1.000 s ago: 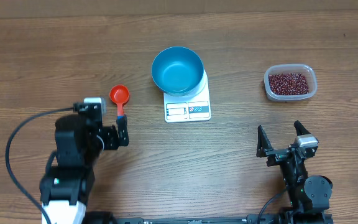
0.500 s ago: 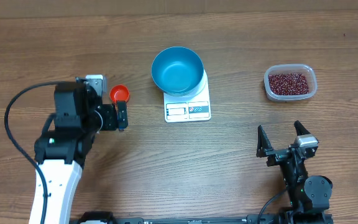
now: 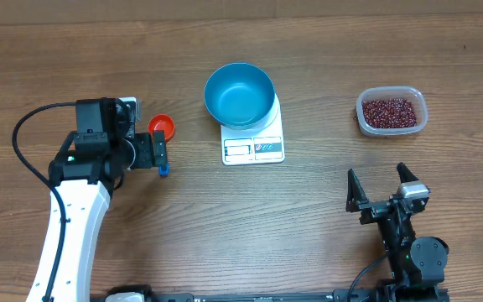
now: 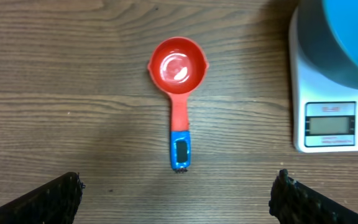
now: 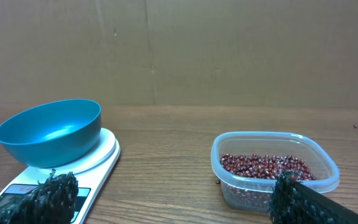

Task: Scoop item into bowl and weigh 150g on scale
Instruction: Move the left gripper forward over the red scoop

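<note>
Scoop (image 4: 178,112) lies flat on the table (image 3: 267,226), dead centre between the left gripper's (image 4: 178,190) fingers (image 4: 61,198). Its red cup is out ahead of the tips and the blue end of the handle points back into the gap. The jaws are spread wide, with one finger well off to each side of the handle and neither touching it. The cup looks empty from the wrist view. From overhead the left gripper (image 3: 159,152) covers the middle of the scoop (image 3: 163,126), so only the red cup and the blue tip poke out past it. Can't tell how high above the wood the tips are.

Off to the right-hand finger's side, and a bit ahead of it, is the white scale (image 4: 328,118) with the blue bowl (image 4: 353,37) sitting on it. The bowl is empty in the overhead view (image 3: 239,94), and it sits on the far part of the scale (image 3: 254,147), leaving the display end uncovered.

The right gripper (image 3: 377,180) is parked well above the table near its own base, jaws also wide open with nothing in them. From its wrist cam, the clear tub of red beans (image 5: 272,168) is just ahead of the right-side finger (image 5: 291,199), while the bowl (image 5: 48,134) and scale (image 5: 98,158) are ahead of the left-side one. The tub and the scale are well apart from each other.
</note>
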Available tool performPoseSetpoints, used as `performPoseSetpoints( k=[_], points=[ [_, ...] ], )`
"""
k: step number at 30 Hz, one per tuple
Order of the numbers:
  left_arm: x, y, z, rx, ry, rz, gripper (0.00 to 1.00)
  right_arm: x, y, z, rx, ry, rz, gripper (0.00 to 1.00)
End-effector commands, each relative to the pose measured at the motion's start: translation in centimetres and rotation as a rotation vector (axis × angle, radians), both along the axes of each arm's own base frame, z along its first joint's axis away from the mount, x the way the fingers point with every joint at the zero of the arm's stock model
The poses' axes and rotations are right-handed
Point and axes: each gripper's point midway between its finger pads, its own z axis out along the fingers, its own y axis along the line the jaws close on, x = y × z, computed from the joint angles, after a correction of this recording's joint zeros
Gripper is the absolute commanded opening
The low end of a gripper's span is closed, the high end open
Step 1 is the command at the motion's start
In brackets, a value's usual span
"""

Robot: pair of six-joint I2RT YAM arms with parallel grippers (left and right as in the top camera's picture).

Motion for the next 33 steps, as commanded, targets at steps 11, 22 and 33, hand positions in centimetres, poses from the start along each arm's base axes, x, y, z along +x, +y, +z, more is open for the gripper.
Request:
performPoseSetpoints(
  k=[11, 22, 33],
  points=[
    [1.3, 0.9, 1.2, 0.045, 0.041, -0.043, 0.99, 0.0, 0.2, -0.2, -0.004, -0.003, 0.008, 1.00],
    [3.0, 1.4, 0.7, 0.049, 0.173, -0.073, 1.00, 0.0, 0.2, -0.2, -0.004, -0.003, 0.008, 1.00],
    [3.9, 1.5, -2.5, 0.042, 0.268, -0.075, 1.00, 0.0, 0.2, -0.2, -0.004, -0.003, 0.008, 1.00]
  ],
)
